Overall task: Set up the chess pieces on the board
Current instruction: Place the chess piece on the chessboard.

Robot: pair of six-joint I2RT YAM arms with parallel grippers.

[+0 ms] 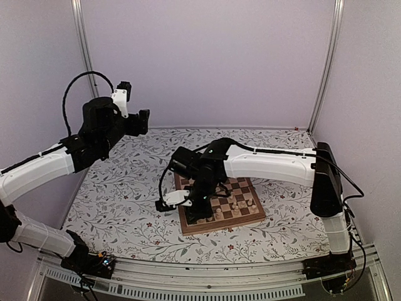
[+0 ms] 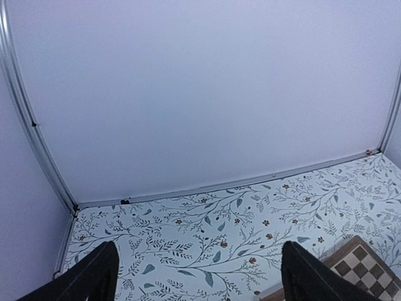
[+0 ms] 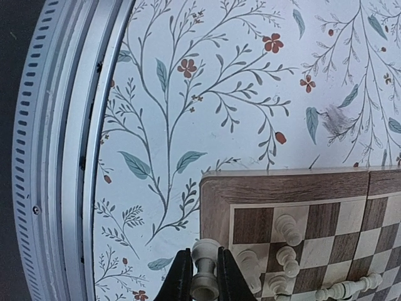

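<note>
The right gripper (image 3: 200,266) was shut tight on one small cream chess piece (image 3: 205,249), with a black finger on each side of it. It held the piece at the near left corner of the board (image 3: 282,187). The piece was over the brown border, just beside the first dark square. From the wrist view I could not tell for sure if the foot of the piece touched the wood or hung just above it.

The board lay on the flowered tablecloth (image 3: 188,94), in front of the right arm. More chess pieces (image 3: 288,229) stood on the squares near that corner. One fallen piece (image 3: 348,290) lay on its side a little further along.

The left gripper (image 2: 199,248) was up high on the left, well apart from the board, and it pointed at the back wall (image 2: 200,94). Its jaws were as wide open as they go, and there was nothing between them.

The step in hand looked like putting the held piece down on its square. The next move would call for sliding it off the border and over the corner square, then setting it down straight. After that the jaws should open slowly and lift straight up. The other pieces were very close and could be knocked over easily. The fallen one would need standing up later.
</note>
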